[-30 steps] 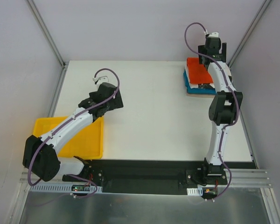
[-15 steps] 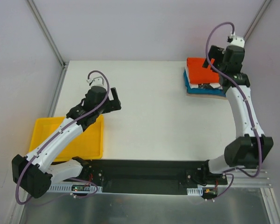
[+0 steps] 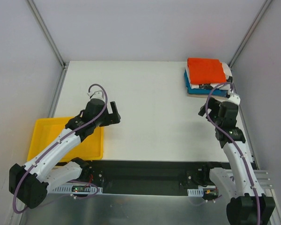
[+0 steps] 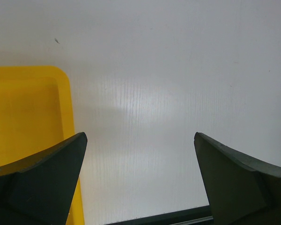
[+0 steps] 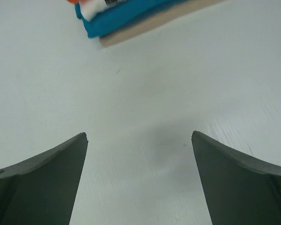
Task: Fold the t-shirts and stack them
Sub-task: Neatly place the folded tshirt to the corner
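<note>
The t-shirts sit folded in one stack at the upper right of the top view, in the far right corner of the white table (image 3: 154,103): the orange-red t-shirt (image 3: 205,69) lies on top, the white t-shirt (image 3: 225,70) with black marks shows as a thin edge beneath it, and the teal-blue t-shirt (image 3: 196,89) is under that, with a tan layer at the very bottom whose nature I cannot tell. In the right wrist view the stack's near corner appears at the upper left of the frame — teal cloth over the tan layer, a sliver of white and orange above. The right gripper (image 3: 214,108) hovers just below the stack in the top view, well clear of it, its jaws spread wide and holding nothing; only bare table lies between its dark fingers (image 5: 47,178). The left gripper (image 3: 113,112) is at centre left, over the table just beside the upper right corner of the yellow tray (image 3: 91,145) — its jaws likewise stand wide apart and empty, with the tray's rim at the left of its wrist view.
</note>
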`<action>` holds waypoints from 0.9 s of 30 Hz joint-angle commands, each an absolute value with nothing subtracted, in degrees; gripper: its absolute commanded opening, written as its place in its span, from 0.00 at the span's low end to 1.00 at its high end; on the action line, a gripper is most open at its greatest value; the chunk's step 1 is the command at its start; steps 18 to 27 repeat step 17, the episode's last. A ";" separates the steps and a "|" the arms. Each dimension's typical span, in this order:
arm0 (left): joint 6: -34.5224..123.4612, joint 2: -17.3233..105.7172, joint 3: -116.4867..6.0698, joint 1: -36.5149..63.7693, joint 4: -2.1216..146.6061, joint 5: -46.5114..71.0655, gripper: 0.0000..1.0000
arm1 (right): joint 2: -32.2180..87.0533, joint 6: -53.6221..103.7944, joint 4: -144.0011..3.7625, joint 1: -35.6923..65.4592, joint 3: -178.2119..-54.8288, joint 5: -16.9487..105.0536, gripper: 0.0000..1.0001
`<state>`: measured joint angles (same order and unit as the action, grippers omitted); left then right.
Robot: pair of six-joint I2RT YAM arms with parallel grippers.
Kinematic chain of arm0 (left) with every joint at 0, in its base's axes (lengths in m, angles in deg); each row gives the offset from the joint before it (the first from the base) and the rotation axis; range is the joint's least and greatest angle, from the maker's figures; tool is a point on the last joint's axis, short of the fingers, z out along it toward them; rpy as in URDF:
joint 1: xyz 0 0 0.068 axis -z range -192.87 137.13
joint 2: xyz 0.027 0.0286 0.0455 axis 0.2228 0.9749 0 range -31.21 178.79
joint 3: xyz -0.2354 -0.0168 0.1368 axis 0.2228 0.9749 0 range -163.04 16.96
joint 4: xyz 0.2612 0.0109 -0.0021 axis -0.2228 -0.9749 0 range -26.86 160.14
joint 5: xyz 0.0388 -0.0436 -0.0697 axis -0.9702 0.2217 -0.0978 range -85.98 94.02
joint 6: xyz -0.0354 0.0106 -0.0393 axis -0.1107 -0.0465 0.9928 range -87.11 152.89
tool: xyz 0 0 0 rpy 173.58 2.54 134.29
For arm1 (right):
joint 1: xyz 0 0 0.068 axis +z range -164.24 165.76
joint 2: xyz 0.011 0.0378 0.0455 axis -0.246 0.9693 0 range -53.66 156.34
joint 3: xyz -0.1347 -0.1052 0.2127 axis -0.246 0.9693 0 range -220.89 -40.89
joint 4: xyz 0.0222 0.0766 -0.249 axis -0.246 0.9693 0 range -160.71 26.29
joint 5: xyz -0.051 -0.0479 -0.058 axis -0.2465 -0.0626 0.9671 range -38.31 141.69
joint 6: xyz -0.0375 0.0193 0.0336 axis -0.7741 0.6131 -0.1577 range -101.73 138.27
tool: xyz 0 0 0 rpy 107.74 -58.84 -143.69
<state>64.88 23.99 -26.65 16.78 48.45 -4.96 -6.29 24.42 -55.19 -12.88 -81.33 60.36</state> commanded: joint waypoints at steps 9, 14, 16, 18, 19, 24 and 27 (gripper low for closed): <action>69.10 21.36 -22.68 17.10 49.40 -5.30 0.99 | -21.49 27.94 -62.28 -12.66 -64.00 62.76 0.96; 69.63 20.47 -21.97 17.10 49.40 -6.44 0.99 | -23.08 27.50 -61.93 -12.75 -63.65 64.35 0.97; 69.80 20.21 -21.89 17.10 49.31 -6.88 0.99 | -23.78 27.32 -62.01 -12.75 -63.21 64.52 0.96; 69.98 19.77 -21.80 17.10 49.31 -7.23 0.99 | -24.04 27.32 -62.36 -12.66 -63.04 64.79 0.96; 69.98 19.77 -21.80 17.10 49.31 -7.23 0.99 | -24.04 27.32 -62.36 -12.66 -63.04 64.79 0.96; 69.98 19.77 -21.80 17.10 49.31 -7.23 0.99 | -24.04 27.32 -62.36 -12.66 -63.04 64.79 0.96; 69.98 19.77 -21.80 17.10 49.31 -7.23 0.99 | -24.04 27.32 -62.36 -12.66 -63.04 64.79 0.96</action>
